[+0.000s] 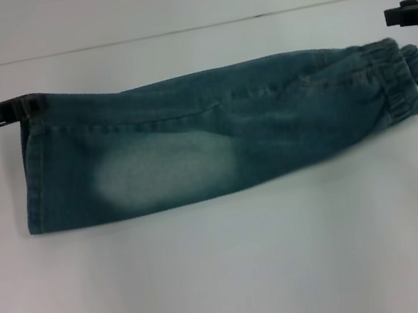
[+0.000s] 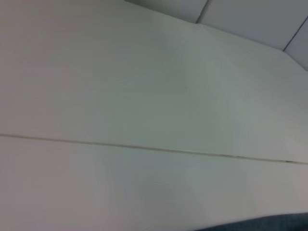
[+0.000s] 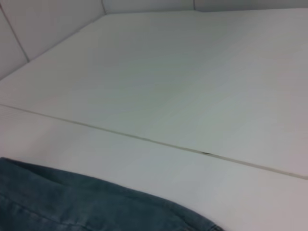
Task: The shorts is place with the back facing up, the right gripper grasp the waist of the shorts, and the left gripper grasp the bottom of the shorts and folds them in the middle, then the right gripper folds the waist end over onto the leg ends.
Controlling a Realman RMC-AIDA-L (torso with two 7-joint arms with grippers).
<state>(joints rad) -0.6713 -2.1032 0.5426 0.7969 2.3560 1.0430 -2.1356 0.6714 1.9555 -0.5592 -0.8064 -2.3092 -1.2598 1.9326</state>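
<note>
- The shorts lie folded lengthwise on the white table, waist toward the robot's right, leg ends toward its left.
- The left gripper touches the leg-end far corner; whether its fingers are apart or together cannot be told.
- The right gripper hovers just beyond the waist, apart from it; its fingers' state cannot be told.

A white table fills nearly the whole head view, its surface plain and matte. A thin dark seam runs straight across it toward the far side, and shows again in the left wrist view and the right wrist view. Beyond the table's far edge stand pale wall panels with narrow joints between them
</note>
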